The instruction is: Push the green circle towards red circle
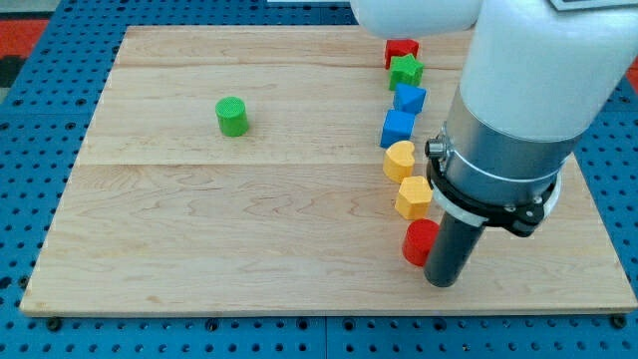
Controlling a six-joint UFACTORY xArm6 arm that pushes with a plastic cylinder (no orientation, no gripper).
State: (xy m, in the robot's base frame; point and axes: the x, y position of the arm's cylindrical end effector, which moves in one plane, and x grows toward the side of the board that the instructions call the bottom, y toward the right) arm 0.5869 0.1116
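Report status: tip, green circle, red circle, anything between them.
My tip down beside the red circular block, on its right. Green circular block sits far off at upper left, untouched. No blocks on the wooden board between them.

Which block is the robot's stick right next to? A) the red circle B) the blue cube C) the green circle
A: my tip stands just to the view's right of the red circle, while the green circle sits far off toward the view's left.
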